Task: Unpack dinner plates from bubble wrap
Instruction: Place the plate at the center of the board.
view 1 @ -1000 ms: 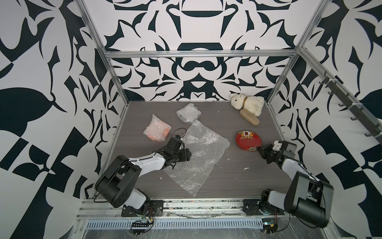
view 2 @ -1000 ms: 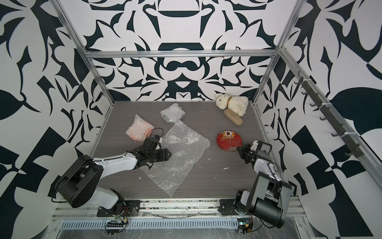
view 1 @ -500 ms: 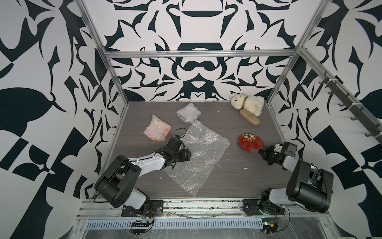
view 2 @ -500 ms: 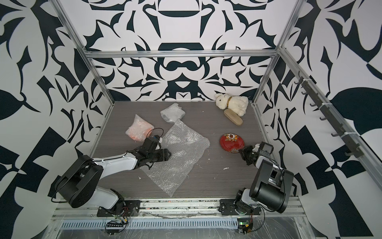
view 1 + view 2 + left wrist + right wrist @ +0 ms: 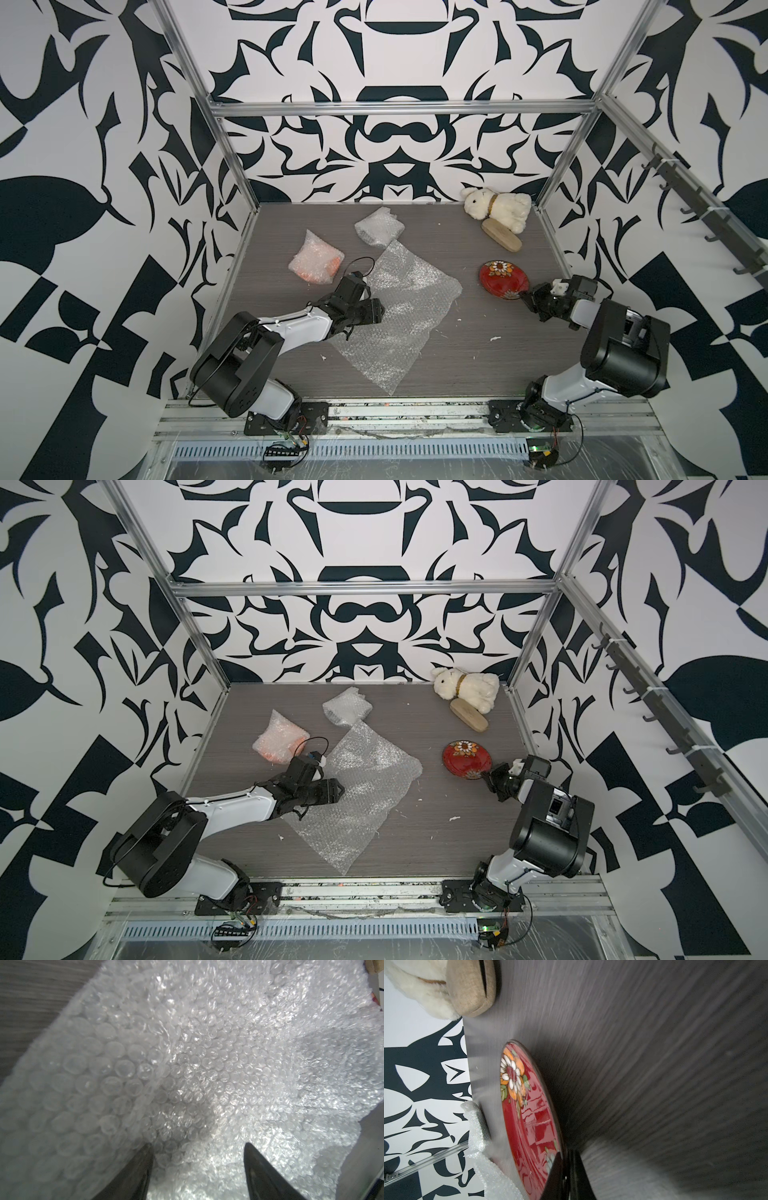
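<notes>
One of three is out, as I read it. The glossy dark red round plate (image 5: 505,279) with the flower pattern lies bare on the grey wood-grain bench (image 5: 478,353) at about 3 o'clock. The right gripper (image 5: 524,297) is at its near rim, and the right wrist view shows the fingers (image 5: 557,1169) narrow and pinched on that rim. The spread clear bubble wrap sheet (image 5: 399,307) lies flat and empty from the centre down toward 6 o'clock. The left gripper (image 5: 379,312) sits low over its 9 o'clock edge with its fingers (image 5: 143,1167) wide and nothing held between them. Two parcels are still wrapped: the bubble-wrap bundle with orange showing through (image 5: 316,264) at about 10 o'clock, and the whitish crumpled bubble-wrap bundle (image 5: 379,226) toward 12 o'clock, whose contents I cannot make out. I judge the job roughly a third done, with those two bundles left to open and the loose sheet perhaps to be moved aside. The white plush rabbit (image 5: 498,208) and tan oval wooden brush (image 5: 500,236) at 1 o'clock are no part of it.
</notes>
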